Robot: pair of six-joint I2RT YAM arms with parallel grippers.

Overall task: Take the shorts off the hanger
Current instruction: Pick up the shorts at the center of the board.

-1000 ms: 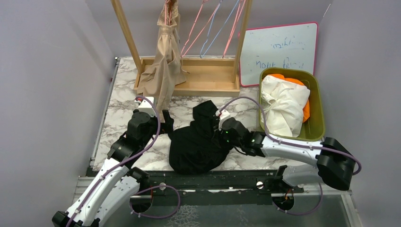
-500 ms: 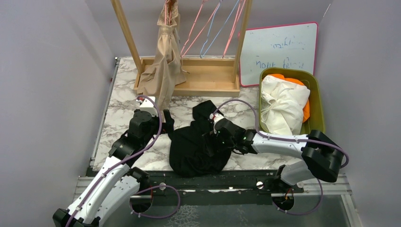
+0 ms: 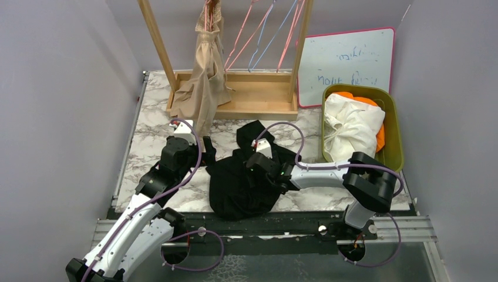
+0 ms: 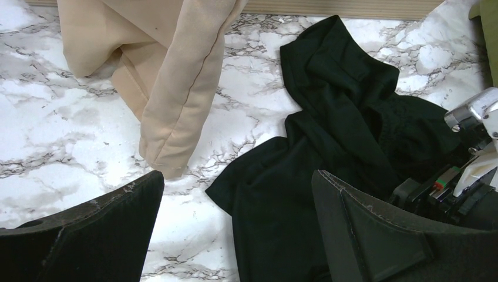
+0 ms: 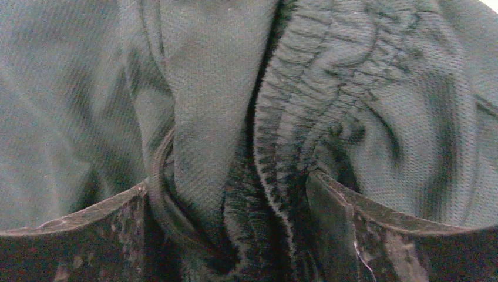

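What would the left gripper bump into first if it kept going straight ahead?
Most likely the edge of the black shorts on the marble table, right ahead of the open left gripper. The tan shorts hang off to one side. Depth is unclear.

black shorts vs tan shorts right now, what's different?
The tan shorts hang from a hanger on the rack, lower end reaching the table; the black shorts lie crumpled on it. The right end effector straddles the black shorts' waistband, fingers open; nothing grips the tan shorts. Shared: soft fabric, gathered waistbands.
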